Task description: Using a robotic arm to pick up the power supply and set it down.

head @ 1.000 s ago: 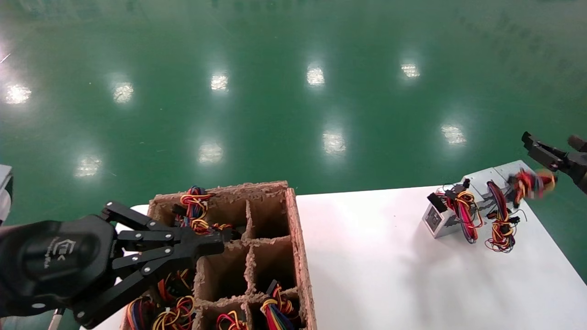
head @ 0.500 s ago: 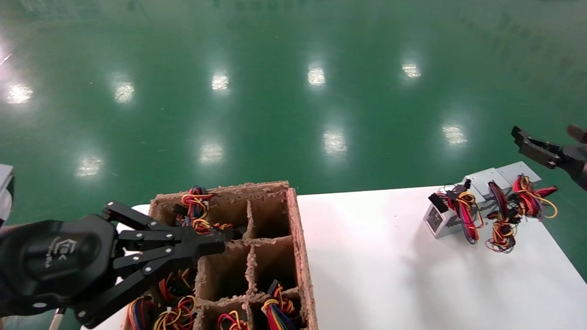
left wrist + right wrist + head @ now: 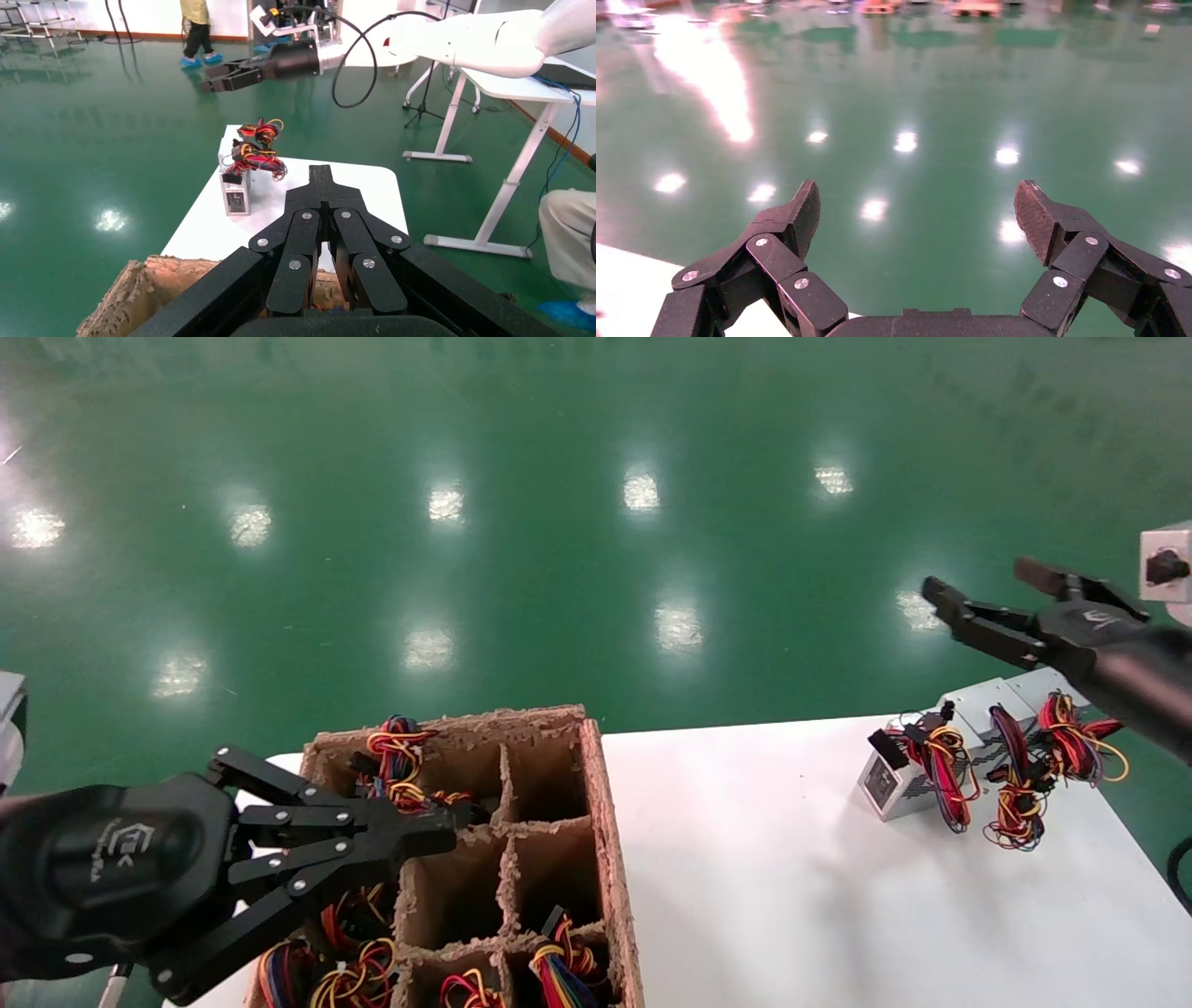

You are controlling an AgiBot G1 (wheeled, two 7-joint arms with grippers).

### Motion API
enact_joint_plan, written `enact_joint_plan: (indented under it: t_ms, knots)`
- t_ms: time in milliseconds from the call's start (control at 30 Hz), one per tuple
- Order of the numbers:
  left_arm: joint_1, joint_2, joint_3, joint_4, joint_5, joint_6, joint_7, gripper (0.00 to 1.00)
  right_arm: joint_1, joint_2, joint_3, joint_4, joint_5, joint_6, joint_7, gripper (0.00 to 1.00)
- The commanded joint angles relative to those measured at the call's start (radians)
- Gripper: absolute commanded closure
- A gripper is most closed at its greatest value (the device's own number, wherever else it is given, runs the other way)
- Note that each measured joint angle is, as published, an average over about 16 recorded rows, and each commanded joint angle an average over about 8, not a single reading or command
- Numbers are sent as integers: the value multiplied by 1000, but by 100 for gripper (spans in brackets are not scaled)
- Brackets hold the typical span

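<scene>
Silver-grey, the power supply (image 3: 917, 775) lies at the table's (image 3: 764, 859) far right corner, wires trailing toward the edge, directly below the right gripper (image 3: 978, 598), spread wide and empty, far nearer than the left gripper (image 3: 438, 836), clenched over the cardboard crate (image 3: 610, 859).

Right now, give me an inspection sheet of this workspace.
Surface: white table, bare in the middle.
Job's things: power supply resting at the table's far right corner, ungripped.
Clutter: cardboard divider box holding wire bundles in several cells.
Grippers: right gripper open, raised above the power supply; left gripper shut over the box.
Cables: red, yellow and orange wires draped over the power supply.
Surroundings: glossy green floor; a person standing far off.
</scene>
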Motion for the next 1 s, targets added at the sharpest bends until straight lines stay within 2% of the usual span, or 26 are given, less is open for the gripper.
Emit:
enact_joint_plan:
  t_ms: [33, 500, 567, 767, 833, 1000]
  knots:
    - [0, 0, 0, 0, 0, 0, 0, 100, 3, 3, -2, 13, 8, -37, 1, 0]
    - [0, 0, 0, 0, 0, 0, 0, 100, 23, 24, -17, 109, 63, -303, 10, 0]
    - [0, 0, 0, 0, 0, 0, 0, 95, 26, 27, -19, 123, 71, -341, 11, 0]
    - [0, 0, 0, 0, 0, 0, 0, 20, 34, 36, -25, 164, 94, -455, 15, 0]
    - [0, 0, 0, 0, 0, 0, 0, 0, 37, 39, -28, 177, 102, -493, 17, 0]
    - [0, 0, 0, 0, 0, 0, 0, 0, 44, 47, -33, 211, 121, -587, 20, 0]
